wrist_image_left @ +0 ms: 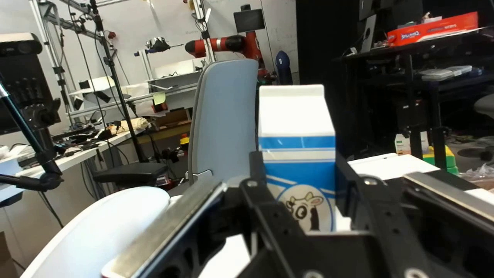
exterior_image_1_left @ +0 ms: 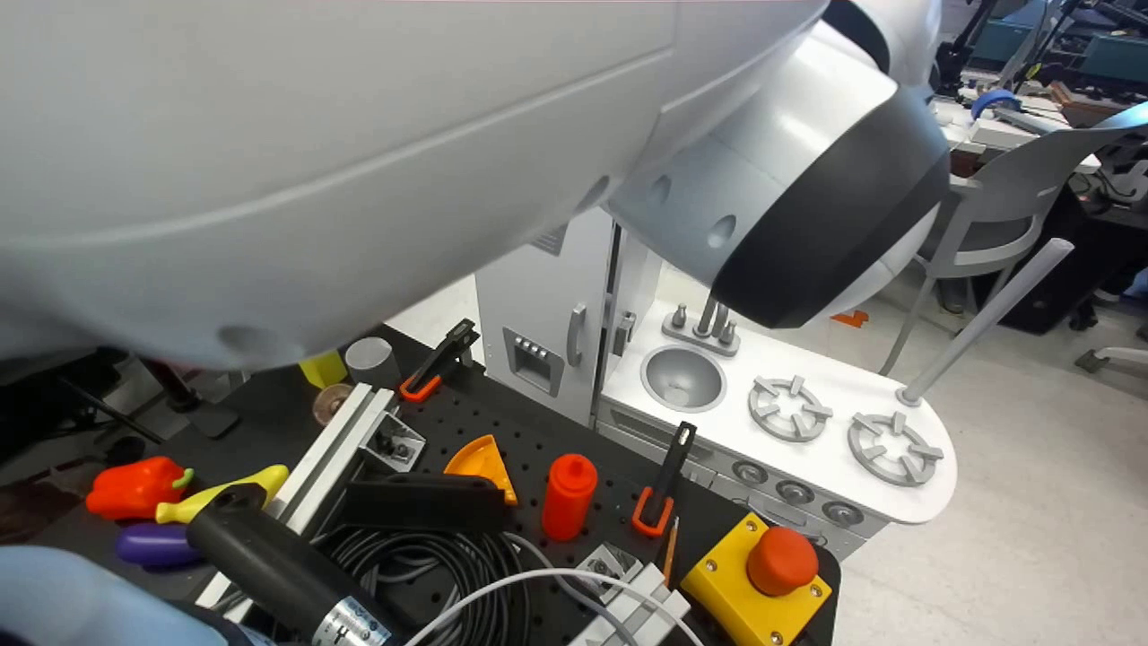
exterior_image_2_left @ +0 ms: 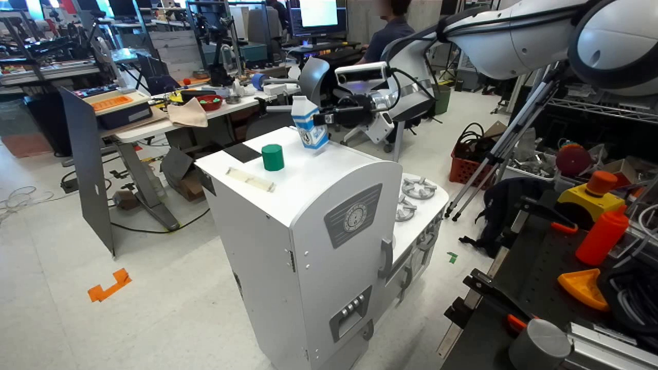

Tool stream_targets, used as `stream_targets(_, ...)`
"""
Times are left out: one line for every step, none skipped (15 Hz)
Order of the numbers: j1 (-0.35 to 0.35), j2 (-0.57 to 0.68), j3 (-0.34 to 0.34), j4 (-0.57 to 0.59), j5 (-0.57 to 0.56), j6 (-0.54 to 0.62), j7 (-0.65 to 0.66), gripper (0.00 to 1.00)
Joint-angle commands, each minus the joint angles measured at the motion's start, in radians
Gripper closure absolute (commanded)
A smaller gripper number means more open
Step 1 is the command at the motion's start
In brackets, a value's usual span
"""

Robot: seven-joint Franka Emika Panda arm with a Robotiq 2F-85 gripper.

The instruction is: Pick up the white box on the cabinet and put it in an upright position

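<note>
White-and-blue milk carton (exterior_image_2_left: 307, 128), held between the jaws of the gripper (wrist_image_left: 298, 173), leans slightly over the toy-kitchen cabinet (exterior_image_2_left: 267, 267), contact unclear, so picking seems done, while final straightening and release seem left.

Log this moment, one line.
gripper: fingers clamping blue-and-white carton; pose: roughly upright, gabled end up; place: over cabinet, base contact unclear; nearby: green cylinder; release: not yet
</note>
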Motion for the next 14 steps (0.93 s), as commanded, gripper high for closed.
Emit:
stream_targets(0.015,0.0,-0.023,0.016,-0.015,0.006,0.028,0.82)
stream_targets(0.019,0.0,-0.028,0.019,-0.022,0.0,0.025,0.82)
stream_targets(0.023,0.0,-0.034,0.023,-0.031,-0.005,0.023,0.82)
stream_targets(0.025,0.0,-0.035,0.024,-0.038,-0.019,0.01,0.82)
stream_targets(0.027,-0.001,-0.035,0.025,-0.049,-0.032,0.001,0.82)
stream_targets(0.028,-0.001,-0.033,0.024,-0.057,-0.041,-0.012,0.82)
stream_targets(0.029,-0.002,-0.031,0.024,-0.066,-0.052,-0.026,0.82)
stream_targets(0.03,-0.004,-0.029,0.024,-0.074,-0.066,-0.038,0.82)
stream_targets(0.03,-0.005,-0.028,0.023,-0.08,-0.082,-0.049,0.82)
stream_targets(0.03,-0.005,-0.026,0.021,-0.084,-0.096,-0.057,0.82)
stream_targets(0.031,-0.005,-0.026,0.02,-0.087,-0.103,-0.061,0.82)
stream_targets(0.03,-0.005,-0.025,0.017,-0.088,-0.11,-0.054,0.32)
stream_targets(0.03,-0.005,-0.026,0.017,-0.091,-0.111,-0.049,0.31)
stream_targets(0.03,-0.005,-0.025,0.017,-0.092,-0.114,-0.048,0.26)
